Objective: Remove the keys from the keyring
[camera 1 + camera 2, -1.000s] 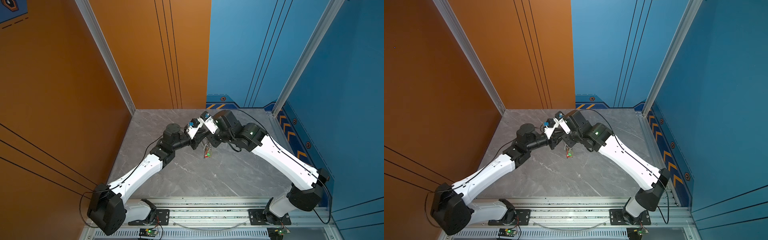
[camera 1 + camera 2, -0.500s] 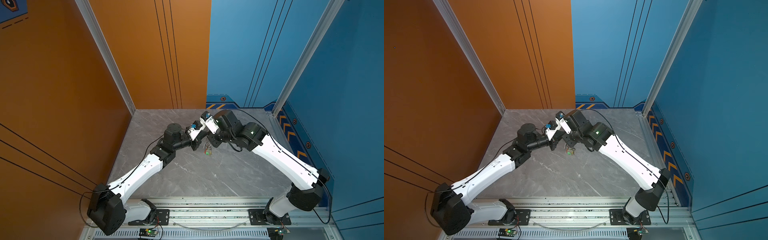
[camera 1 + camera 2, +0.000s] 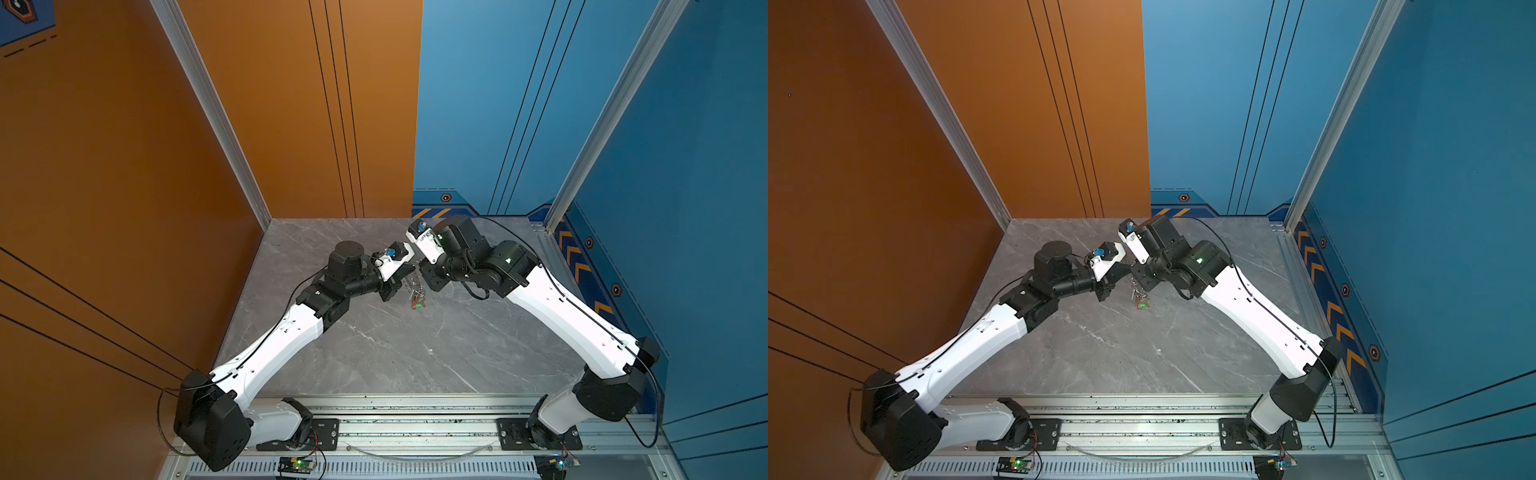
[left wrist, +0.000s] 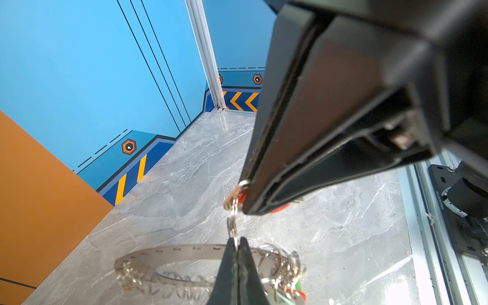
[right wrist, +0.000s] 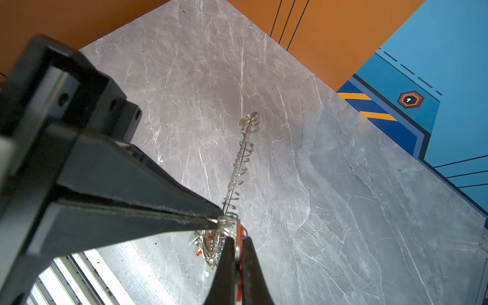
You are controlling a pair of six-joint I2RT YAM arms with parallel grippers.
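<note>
**A:** Where is the keyring [image 4: 163,257]?

**B:** It is off the table [image 3: 374,353], in the air over its middle and a little toward 12 o'clock in both top views. It hangs between the arms. The left arm reaches in from 8 o'clock, the right from 4 o'clock.

**A:** And the claws?

**B:** Both are pinched tight. The left gripper [image 4: 235,245] nips a split ring [image 4: 232,227] at the disc's rim. The right gripper [image 5: 238,248] clamps a red-tagged key [image 4: 243,194] that seems linked to that ring through a second small ring.

**A:** Why hold it that way?

**B:** My reading is that one claw anchors the ring so the disc cannot swing. The other claw has the key by its flat, ready to work it along the wire. With the disc lifted clear, the other keys [image 3: 417,301], red and green tags among them, dangle toward 6 o'clock, out of the way of both sets of fingertips.

**A:** Anything to read?

**B:** I can make out no brand. The blue wall carries a hexagon badge [image 4: 128,146] with a tiny white mark, and orange chevrons [image 4: 241,101], but no words. There is small print on a black bracket [image 4: 441,200] near the rail, and it is too fine to read.
</note>
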